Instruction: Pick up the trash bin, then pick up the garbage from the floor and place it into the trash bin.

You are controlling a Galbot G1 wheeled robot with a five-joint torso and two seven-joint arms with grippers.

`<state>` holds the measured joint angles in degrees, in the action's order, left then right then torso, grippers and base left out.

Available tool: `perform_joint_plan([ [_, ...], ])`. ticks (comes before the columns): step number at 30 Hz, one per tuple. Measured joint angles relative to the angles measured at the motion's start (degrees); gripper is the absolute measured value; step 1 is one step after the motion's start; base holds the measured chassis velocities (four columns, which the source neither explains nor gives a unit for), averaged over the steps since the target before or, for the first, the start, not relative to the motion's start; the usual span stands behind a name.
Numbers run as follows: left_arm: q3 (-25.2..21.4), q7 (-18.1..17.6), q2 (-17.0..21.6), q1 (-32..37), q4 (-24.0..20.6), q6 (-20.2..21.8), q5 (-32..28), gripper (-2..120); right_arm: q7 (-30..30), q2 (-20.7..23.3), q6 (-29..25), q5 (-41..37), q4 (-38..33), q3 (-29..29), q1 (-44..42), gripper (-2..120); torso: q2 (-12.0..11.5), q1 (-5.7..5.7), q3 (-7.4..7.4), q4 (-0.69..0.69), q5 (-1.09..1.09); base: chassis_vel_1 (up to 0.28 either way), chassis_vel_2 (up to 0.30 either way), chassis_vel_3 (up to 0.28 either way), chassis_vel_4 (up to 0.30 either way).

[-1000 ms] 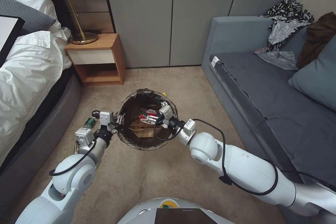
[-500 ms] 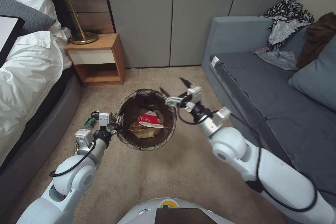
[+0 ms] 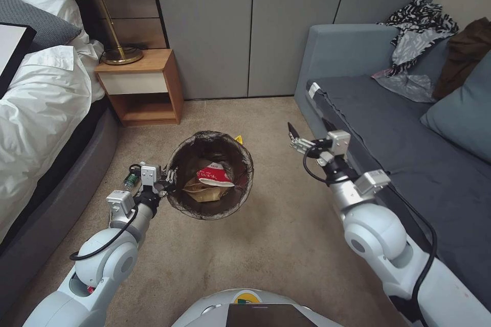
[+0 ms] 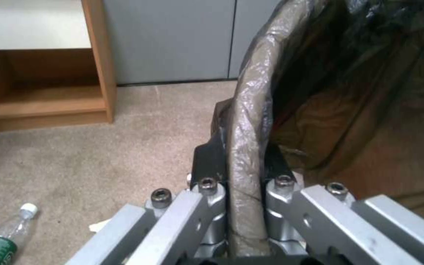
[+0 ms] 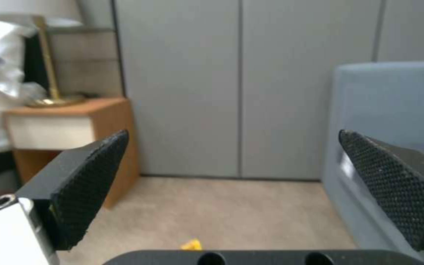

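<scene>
A bedroom floor between bed and sofa: the left gripper (image 3: 166, 184) holds the bin (image 3: 179, 163) by its near-left rim, its fingers (image 4: 207, 162) clamped on the bag-lined edge — one outside the rim, one inside, as the left wrist view shows. The bin is upright, its dark liner (image 4: 251, 110) folded over the rim. Inside it lie a tan paper bag (image 3: 204, 191) and, on top of that, a red-and-white packet (image 3: 215, 174).

The right gripper (image 3: 302, 135) hangs in the air to the right of the bin, apart from it and close to the front edge of the grey sofa (image 3: 409, 127). Its fingers (image 5: 92, 184) are spread wide and hold nothing — the right wrist view looks between them at the grey wall panels (image 5: 241, 73) and the carpet (image 5: 222, 217).

On the carpet, a clear bottle with a green label (image 3: 130, 180) lies just beside the left gripper, between the bin and the bed (image 3: 46, 112); the left wrist view shows it lying on its side (image 4: 6, 239). A small yellow wrapper (image 3: 238, 139) shows at the far rim of the bin, on the floor behind it; the right wrist view catches it too (image 5: 191, 244). A wooden nightstand (image 3: 140, 87) with a brass lamp (image 3: 115, 36) stands against the wall beyond.
</scene>
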<state>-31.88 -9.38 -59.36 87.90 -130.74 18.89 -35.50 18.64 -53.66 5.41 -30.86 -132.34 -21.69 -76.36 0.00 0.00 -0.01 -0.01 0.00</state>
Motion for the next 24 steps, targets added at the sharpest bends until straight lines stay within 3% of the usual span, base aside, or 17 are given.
perform_joint_plan([
  [10,0.3,-0.2,-0.5,-0.1,0.3,-0.2,0.6,4,-1.3,-5.9,-1.4,7.0,-0.7,-3.5,-8.5,100,0.0,0.00,0.00,0.01,0.00,0.000,0.000,0.000,0.000],
  [24,0.3,-0.5,-0.6,-0.2,0.3,-0.2,0.2,4,-2.0,-7.3,-2.2,9.3,-0.8,-3.1,-9.5,100,0.0,0.00,0.00,0.01,0.00,0.000,0.000,0.000,0.000],
])
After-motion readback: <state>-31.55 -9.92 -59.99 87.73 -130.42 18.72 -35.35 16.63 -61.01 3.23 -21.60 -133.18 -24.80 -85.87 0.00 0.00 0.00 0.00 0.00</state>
